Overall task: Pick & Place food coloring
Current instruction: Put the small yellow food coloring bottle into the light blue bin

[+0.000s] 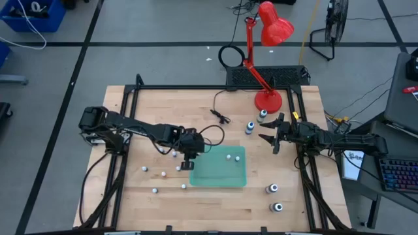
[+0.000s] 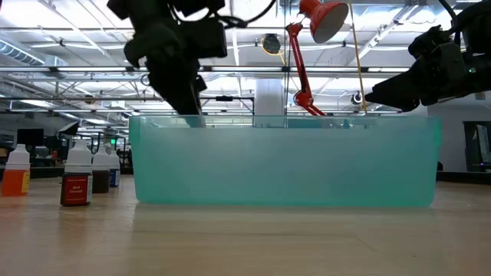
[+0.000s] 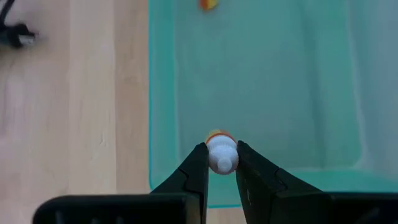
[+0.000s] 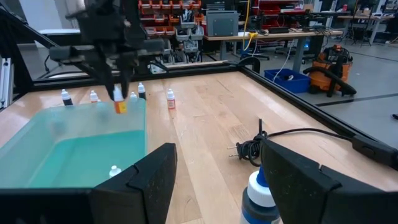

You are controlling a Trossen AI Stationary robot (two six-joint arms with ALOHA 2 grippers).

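- Left gripper (image 3: 222, 163): jaws clamped on the white cap of a small orange food coloring bottle (image 3: 221, 151); the bottle hangs below the jaws, just inside the near wall of the green tray (image 1: 228, 175), above its floor.
- Second small bottle (image 1: 228, 156): lies on the tray floor, well beyond the left jaws, toward the far side.
- Loose small white-capped bottles (image 1: 160, 174): scattered on the worktop (image 1: 215, 202) beside and behind the left jaws, outside the tray.
- Right gripper (image 1: 273, 138): jaws apart, holding nothing, raised above the worktop, well apart from the tray's right edge.
- Larger bottles near the right jaws (image 1: 249, 126): two stand just ahead of them, close to the base of the red lamp (image 1: 268, 99).
- Larger bottles farther off (image 1: 272, 188): two more stand on the worktop, to the side of the right jaws, beyond the tray's corner.
- Black cable (image 1: 219, 116): lies on the worktop ahead of the right jaws.
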